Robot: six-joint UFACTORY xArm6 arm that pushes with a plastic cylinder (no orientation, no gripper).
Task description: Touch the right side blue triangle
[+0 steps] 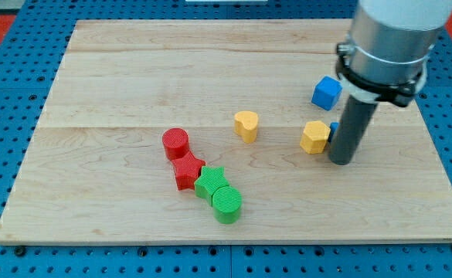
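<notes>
The blue triangle point(334, 129) is almost wholly hidden behind my rod; only a sliver of blue shows between the rod and the yellow block point(315, 137) on the board's right side. My tip point(341, 161) rests on the board right beside that sliver, just to the view's right of the yellow block, seemingly touching the blue piece. A blue cube point(327, 93) sits above them, to the upper left of the rod.
A yellow heart point(246, 125) lies near the board's middle. A red cylinder point(176, 143), a red star point(188, 171), a green star point(210, 183) and a green cylinder point(227, 205) form a diagonal chain lower left of centre. The wooden board point(94, 77) ends on all sides.
</notes>
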